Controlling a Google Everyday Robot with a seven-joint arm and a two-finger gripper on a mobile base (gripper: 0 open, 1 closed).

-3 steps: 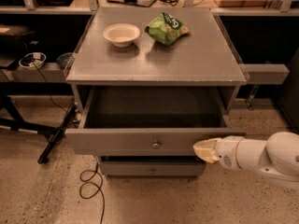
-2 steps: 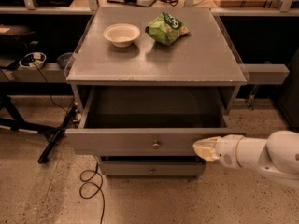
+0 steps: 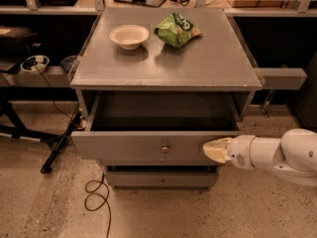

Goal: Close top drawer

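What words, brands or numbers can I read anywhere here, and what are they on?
Green snack bag on the cabinet top: some print, too blurred to read.
Bowl, top drawer, and the gripper at the drawer front, right of its knob: no writing visible.

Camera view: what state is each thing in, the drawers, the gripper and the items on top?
top drawer: pulled out, open, nothing seen inside.
lower drawer: looks slightly open.
gripper: at the top drawer's front, right of its knob.
bowl: upright, empty, on the cabinet top.
chip bag: lying beside the bowl, apart from it.
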